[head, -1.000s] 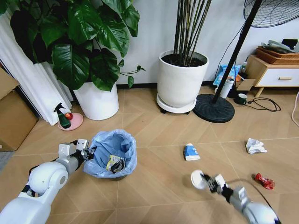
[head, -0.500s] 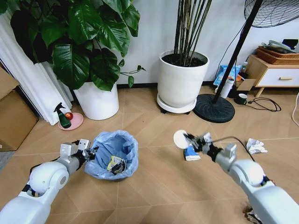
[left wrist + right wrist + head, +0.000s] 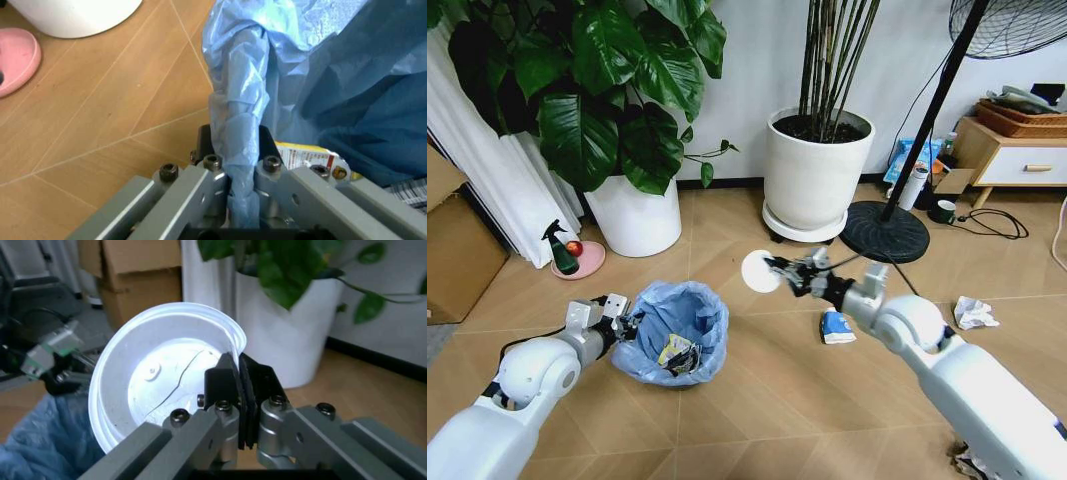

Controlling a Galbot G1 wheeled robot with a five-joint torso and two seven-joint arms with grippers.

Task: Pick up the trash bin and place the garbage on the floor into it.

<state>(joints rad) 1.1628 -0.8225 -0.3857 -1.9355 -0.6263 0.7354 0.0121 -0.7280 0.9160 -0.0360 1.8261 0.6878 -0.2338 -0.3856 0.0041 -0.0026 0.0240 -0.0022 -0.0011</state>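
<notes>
The trash bin [image 3: 672, 345], black with a crinkled light blue liner [image 3: 347, 75], stands on the wood floor with a yellow packet [image 3: 310, 157] inside. My left gripper [image 3: 622, 325] is shut on the bin's near-left rim, the liner fold pinched between its jaws [image 3: 240, 150]. My right gripper [image 3: 779, 272] is shut on the edge of a white round bowl [image 3: 760, 271], held in the air just right of and above the bin; the cracked bowl [image 3: 167, 395] looms large in the right wrist view. A blue-white wrapper [image 3: 836, 325] and a crumpled white paper wad [image 3: 974, 313] lie on the floor to the right.
Two white plant pots [image 3: 634, 215] [image 3: 815, 180] stand behind the bin. A pink dish with a spray bottle [image 3: 577, 258] sits at left near a cardboard box [image 3: 457, 255]. A fan base [image 3: 884, 232], cables and a low cabinet [image 3: 1017, 160] are at right.
My right arm has swung up and left with the white bowl, from low at the right to beside the bin's rim. The left gripper has kept its hold on the bin.
</notes>
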